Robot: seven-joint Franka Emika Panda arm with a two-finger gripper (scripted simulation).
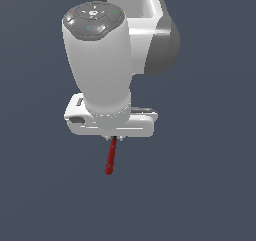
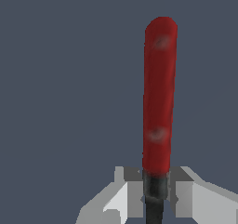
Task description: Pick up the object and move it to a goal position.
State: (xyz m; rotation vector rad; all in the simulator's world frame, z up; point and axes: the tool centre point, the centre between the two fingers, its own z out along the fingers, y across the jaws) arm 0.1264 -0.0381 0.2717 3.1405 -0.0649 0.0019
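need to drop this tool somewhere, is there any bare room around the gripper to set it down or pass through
All around: plain dark ground borders the white gripper on the exterior view's left and right and below the thin red-handled stick tool hanging from it. Nothing else shows there. The only crowded spot is the gripper itself, fingers closed on the tool's black end.

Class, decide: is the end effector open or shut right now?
Shut on the tool: in the wrist view both fingers of the end effector press its black end.

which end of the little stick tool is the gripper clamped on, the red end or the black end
The black end: the gripper fingers pinch it, while the red handle sticks out free.
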